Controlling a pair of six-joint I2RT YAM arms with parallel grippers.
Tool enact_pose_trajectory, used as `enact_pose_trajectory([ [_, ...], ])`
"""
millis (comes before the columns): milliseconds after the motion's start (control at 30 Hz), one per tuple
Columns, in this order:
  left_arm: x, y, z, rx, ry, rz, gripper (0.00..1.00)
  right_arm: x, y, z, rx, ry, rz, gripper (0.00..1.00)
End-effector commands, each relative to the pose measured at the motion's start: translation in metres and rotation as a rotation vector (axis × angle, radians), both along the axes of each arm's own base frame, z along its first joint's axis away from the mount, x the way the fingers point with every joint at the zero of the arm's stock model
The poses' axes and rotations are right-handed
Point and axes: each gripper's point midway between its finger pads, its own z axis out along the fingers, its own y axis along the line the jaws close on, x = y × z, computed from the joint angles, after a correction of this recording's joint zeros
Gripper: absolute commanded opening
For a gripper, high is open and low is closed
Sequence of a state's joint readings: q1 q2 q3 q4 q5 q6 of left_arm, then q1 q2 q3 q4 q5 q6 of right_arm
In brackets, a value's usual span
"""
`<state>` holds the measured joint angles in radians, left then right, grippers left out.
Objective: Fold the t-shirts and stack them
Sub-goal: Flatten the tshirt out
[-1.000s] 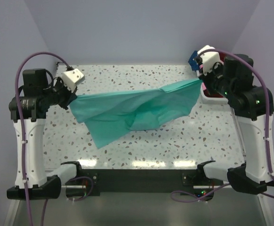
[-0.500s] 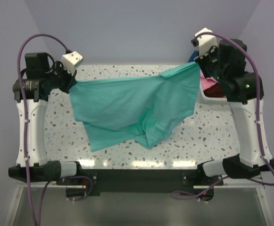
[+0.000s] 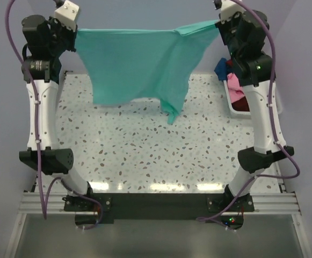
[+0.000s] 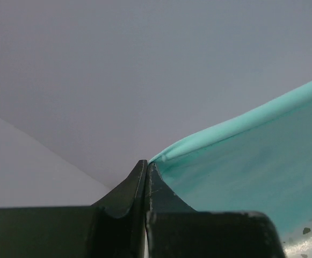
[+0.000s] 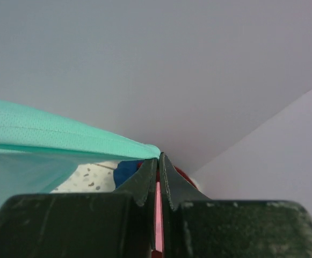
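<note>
Bright, even light; glare along near table edge (image 3: pixel 161 186); sharp focus

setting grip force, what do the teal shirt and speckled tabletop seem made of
The teal-green t-shirt: thin, soft matte knit fabric, seemingly; it hangs in loose folds, and the right wrist view shows a fine mesh texture. The speckled white tabletop: hard terrazzo-look stone or laminate, cannot tell which; glossy, as light strips reflect near its front edge.

White arms (image 3: pixel 42 115), purple cables (image 3: pixel 42 193) — black hands (image 4: pixel 146 165)
</note>
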<state>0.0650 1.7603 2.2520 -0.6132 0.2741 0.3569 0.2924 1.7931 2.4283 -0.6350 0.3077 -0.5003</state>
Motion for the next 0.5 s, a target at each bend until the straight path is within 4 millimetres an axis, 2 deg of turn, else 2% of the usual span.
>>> enact_pose_trajectory([
  [0,-0.065,0.010,0.115,0.056,-0.389,0.060,0.00,-0.085,-0.037,0.118,0.030,-0.356,-0.053,0.00],
  [33,-0.070,0.008,0.113,0.070,-0.388,0.051,0.00,-0.089,-0.035,0.114,0.016,-0.346,-0.036,0.00],
  [67,-0.067,0.008,0.090,0.079,-0.341,0.041,0.00,-0.082,-0.030,0.090,-0.008,-0.289,-0.017,0.00],
  [100,-0.084,-0.001,0.091,0.113,-0.353,-0.009,0.00,-0.100,-0.028,0.092,-0.030,-0.296,0.031,0.00],
  [133,-0.089,-0.006,0.078,0.135,-0.326,-0.044,0.00,-0.093,-0.020,0.057,-0.075,-0.207,0.070,0.00],
  [167,-0.086,-0.014,0.039,0.151,-0.241,-0.098,0.00,-0.097,-0.019,0.041,-0.096,-0.170,0.089,0.00],
  [200,-0.107,-0.028,0.026,0.210,-0.222,-0.189,0.00,-0.119,-0.016,0.038,-0.119,-0.169,0.144,0.00],
  [233,-0.114,-0.033,0.007,0.227,-0.185,-0.230,0.00,-0.114,-0.010,-0.010,-0.163,-0.045,0.181,0.00],
  [267,-0.115,-0.037,-0.043,0.227,-0.082,-0.270,0.00,-0.119,-0.009,-0.030,-0.181,0.001,0.202,0.00],
  [300,-0.132,-0.041,-0.062,0.280,-0.053,-0.315,0.00,-0.127,-0.007,-0.048,-0.214,0.037,0.233,0.00],
  [333,-0.138,-0.041,-0.086,0.296,-0.008,-0.334,0.00,-0.144,-0.008,-0.058,-0.230,0.046,0.264,0.00],
  [367,-0.144,-0.041,-0.139,0.296,0.099,-0.360,0.00,-0.147,-0.006,-0.112,-0.267,0.169,0.299,0.00],
  [400,-0.159,-0.041,-0.160,0.347,0.129,-0.386,0.00,-0.155,-0.004,-0.136,-0.303,0.222,0.336,0.00],
  [433,-0.168,-0.041,-0.183,0.362,0.174,-0.408,0.00,-0.174,0.000,-0.179,-0.322,0.330,0.410,0.00],
  [467,-0.187,-0.043,-0.227,0.359,0.270,-0.444,0.00,-0.183,0.002,-0.200,-0.329,0.383,0.445,0.00],
])
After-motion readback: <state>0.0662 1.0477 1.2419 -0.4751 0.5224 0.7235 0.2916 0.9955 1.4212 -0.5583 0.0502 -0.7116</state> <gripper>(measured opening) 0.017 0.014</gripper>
